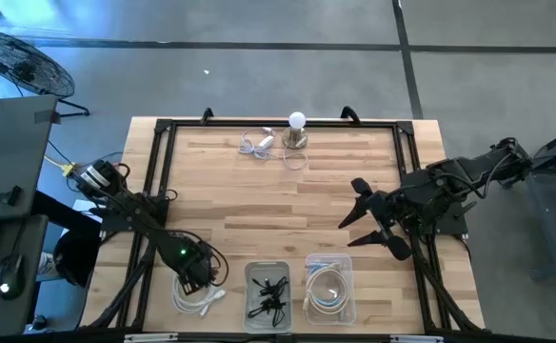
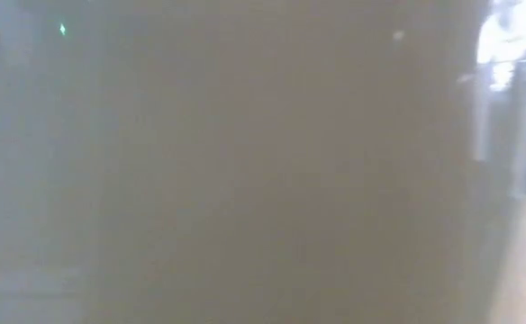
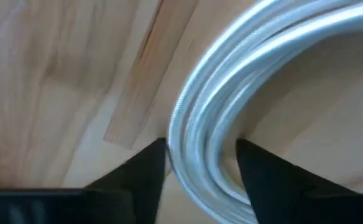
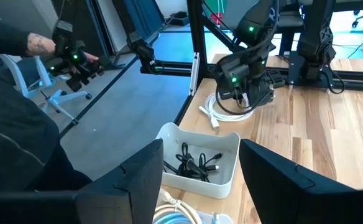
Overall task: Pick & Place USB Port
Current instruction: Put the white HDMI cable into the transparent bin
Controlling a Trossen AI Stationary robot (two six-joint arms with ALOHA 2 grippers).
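Note:
A coiled white USB cable [image 1: 198,297] lies flat on the wooden table near its near-left corner. My left gripper [image 1: 194,273] points down over it. In the left wrist view this gripper [image 3: 201,155] is open, with one finger on each side of the coil's bundled strands [image 3: 231,81]. The right wrist view shows the same coil [image 4: 226,112] under the left arm. My right gripper [image 1: 348,203] hovers open above the table's right half, pointing toward the left, and holds nothing [image 4: 201,162]. The low view is blurred over and shows nothing.
An opaque bin and a clear bin sit at the near edge: one with black cables [image 1: 249,272] [image 4: 200,180], one with white cables [image 1: 308,262]. A light bulb on a base [image 1: 297,133] and a white charger cable [image 1: 257,144] are at the far edge. A person [image 4: 20,124] stands past the table's near side.

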